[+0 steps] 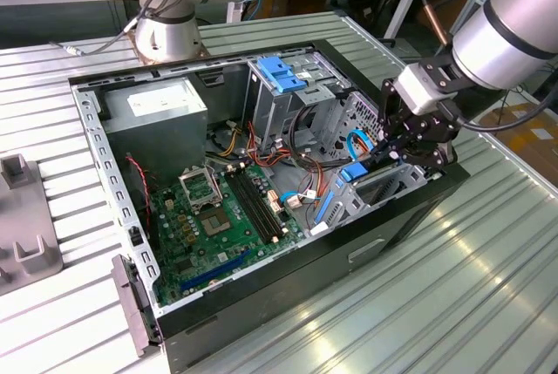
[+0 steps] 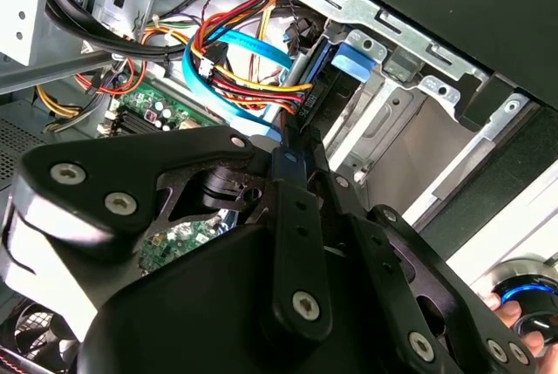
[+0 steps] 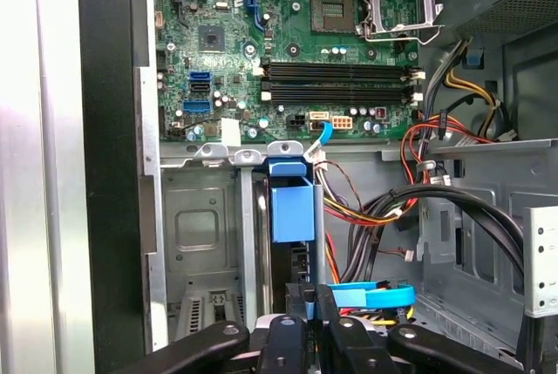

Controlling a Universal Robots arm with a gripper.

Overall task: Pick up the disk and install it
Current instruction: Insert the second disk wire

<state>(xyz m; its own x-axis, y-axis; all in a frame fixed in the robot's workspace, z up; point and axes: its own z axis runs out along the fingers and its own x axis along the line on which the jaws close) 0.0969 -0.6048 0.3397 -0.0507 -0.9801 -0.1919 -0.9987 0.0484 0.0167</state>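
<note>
An open computer case [image 1: 261,243] lies on its side on a ribbed metal table [image 1: 453,287], its motherboard [image 1: 222,217] facing up. The arm reaches in over the case's edge nearest the exterior view's right, and the gripper [image 1: 410,143] hangs just above the low drive cage [image 1: 384,187] at that end of the case.

The disk [image 3: 292,204] sits on edge in that cage, inside a slot between the cage's metal walls, its bright blue carrier end showing in the first wrist view. In the second wrist view the same blue end [image 2: 356,62] appears beyond the black finger linkages [image 2: 292,243], close under the cage's top rail. In the exterior view a blue patch [image 1: 352,173] marks it at the cage's motherboard-side end.

The fingers [image 3: 283,339] converge toward the disk's near end (the tips themselves are hidden behind the linkages), so whether the jaws are clamped on it or merely standing beside it cannot be told.

A bundle of red, yellow and black power wires [image 2: 253,43] and a flat blue cable [image 2: 228,67] hang just beside the slot. A tall drive bay with a blue bracket [image 1: 281,73] stands near the case's far edge.
</note>
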